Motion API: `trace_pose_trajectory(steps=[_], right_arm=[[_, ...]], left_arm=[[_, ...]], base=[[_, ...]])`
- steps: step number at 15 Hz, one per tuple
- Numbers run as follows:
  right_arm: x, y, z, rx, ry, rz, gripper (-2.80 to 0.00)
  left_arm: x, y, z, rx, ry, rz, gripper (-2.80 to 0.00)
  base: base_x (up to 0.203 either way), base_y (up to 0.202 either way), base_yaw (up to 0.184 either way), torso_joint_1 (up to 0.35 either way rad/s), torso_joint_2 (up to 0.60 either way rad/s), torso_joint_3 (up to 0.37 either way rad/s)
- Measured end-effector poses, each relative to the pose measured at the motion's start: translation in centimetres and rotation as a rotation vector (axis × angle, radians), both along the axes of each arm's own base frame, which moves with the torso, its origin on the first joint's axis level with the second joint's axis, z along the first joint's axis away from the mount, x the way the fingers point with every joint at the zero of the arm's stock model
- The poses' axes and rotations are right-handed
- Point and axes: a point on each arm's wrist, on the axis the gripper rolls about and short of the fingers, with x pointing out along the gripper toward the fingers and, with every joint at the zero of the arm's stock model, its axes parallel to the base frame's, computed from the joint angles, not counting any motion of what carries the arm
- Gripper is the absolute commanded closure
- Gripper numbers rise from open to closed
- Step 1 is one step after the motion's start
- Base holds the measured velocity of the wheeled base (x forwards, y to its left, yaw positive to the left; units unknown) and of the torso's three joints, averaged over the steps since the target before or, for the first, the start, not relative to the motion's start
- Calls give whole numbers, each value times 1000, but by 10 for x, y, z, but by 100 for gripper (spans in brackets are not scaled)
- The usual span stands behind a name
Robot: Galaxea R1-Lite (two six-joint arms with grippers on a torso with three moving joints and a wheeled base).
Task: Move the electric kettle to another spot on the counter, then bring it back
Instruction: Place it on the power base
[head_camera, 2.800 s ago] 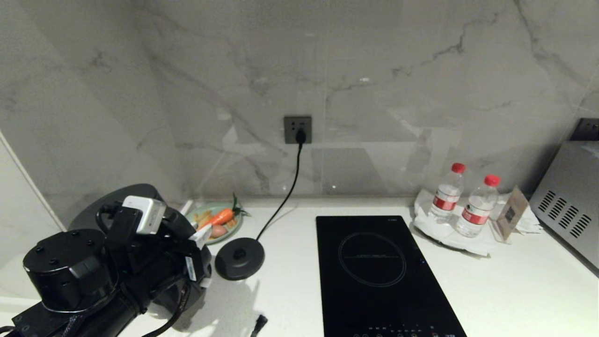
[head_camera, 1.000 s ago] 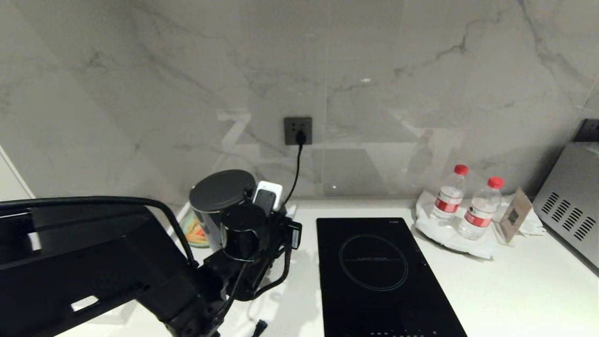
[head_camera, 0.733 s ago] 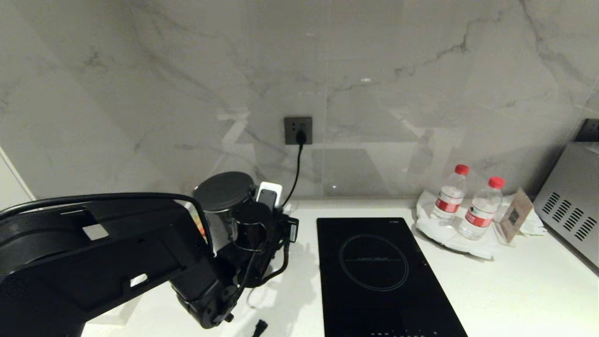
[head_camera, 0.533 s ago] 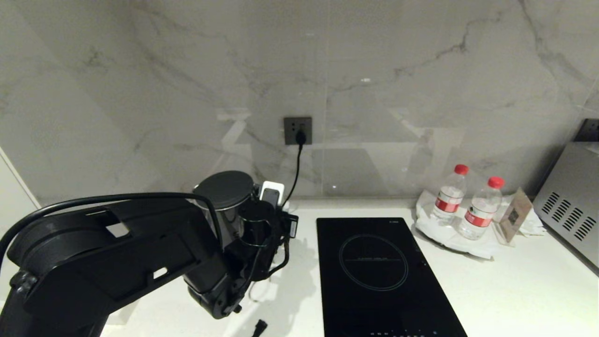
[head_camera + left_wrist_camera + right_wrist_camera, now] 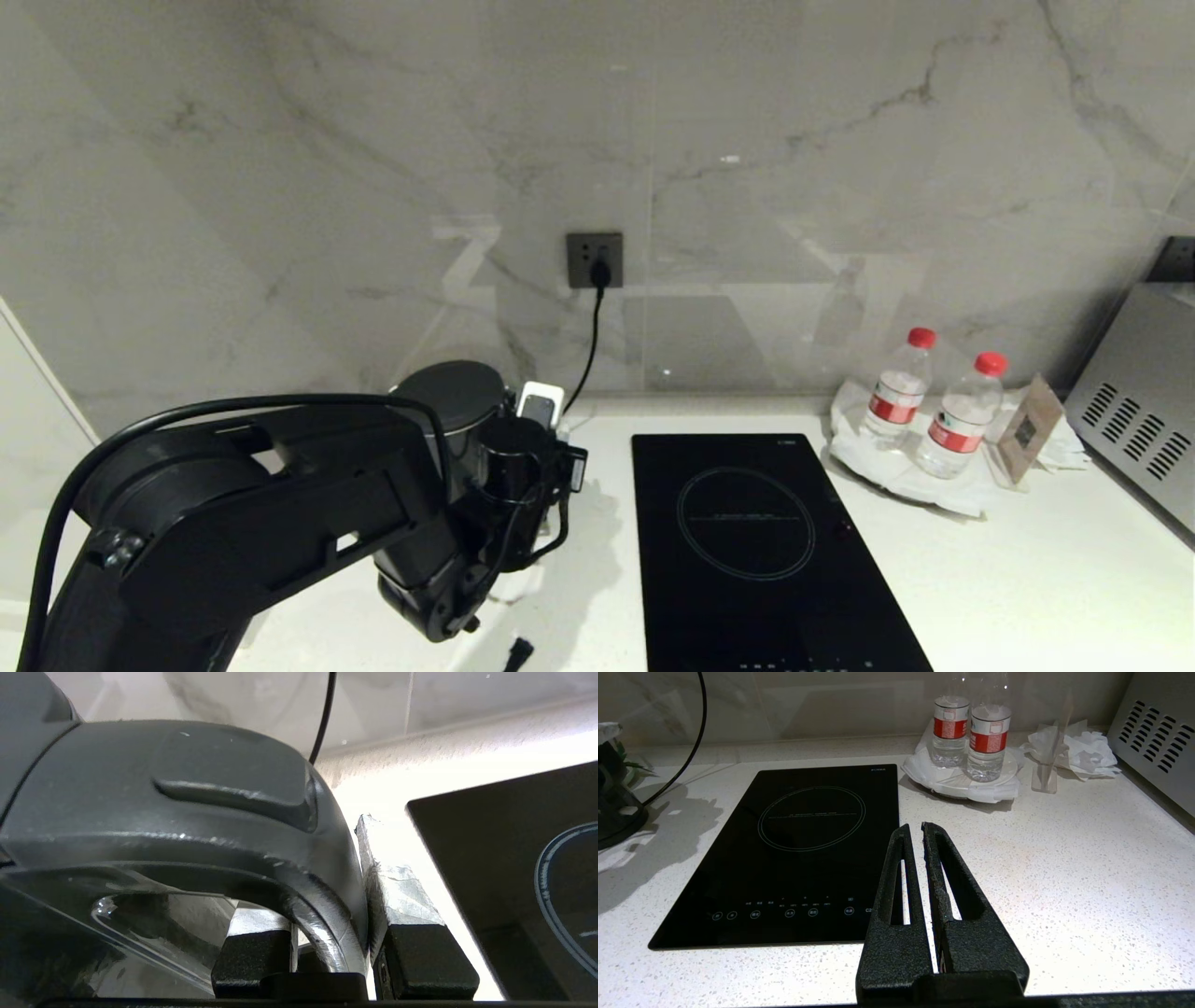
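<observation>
Left gripper point(image 5: 329, 933) clamped on kettle point(image 5: 450, 397) handle; kettle upright, just left of hob point(image 5: 747, 523), near wall. Right gripper point(image 5: 913, 833) closed, idle.

The left arm point(image 5: 252, 523) is a bulky matte-black casing with rounded joints, small screws and a white slot marking. 1 thick black cable point(image 5: 233, 406) arches over it. The right gripper point(image 5: 922, 833) has 2 rough black slotted triangular fingers point(image 5: 896, 882).
</observation>
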Motion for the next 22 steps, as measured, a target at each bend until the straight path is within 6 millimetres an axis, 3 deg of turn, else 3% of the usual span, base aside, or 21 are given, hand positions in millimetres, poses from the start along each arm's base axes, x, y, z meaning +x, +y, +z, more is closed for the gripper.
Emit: trace_pose_trajectory(steps=[9, 10, 18, 22], right_arm=[[0, 0, 0, 0, 0, 1, 0], [0, 0, 0, 0, 0, 2, 0], [0, 0, 0, 0, 0, 1, 0], [0, 0, 0, 0, 0, 1, 0]], left_arm=[[-5, 4, -5, 18, 21, 3, 0], [-5, 2, -5, 20, 22, 1, -280], [-9, 0, -2, 13, 16, -7, -280], [-28, 4, -7, 18, 43, -36, -280]], base=[[0, 0, 0, 0, 3, 0], [0, 0, 0, 0, 0, 0], [0, 0, 0, 0, 0, 0], [0, 0, 0, 0, 0, 0]])
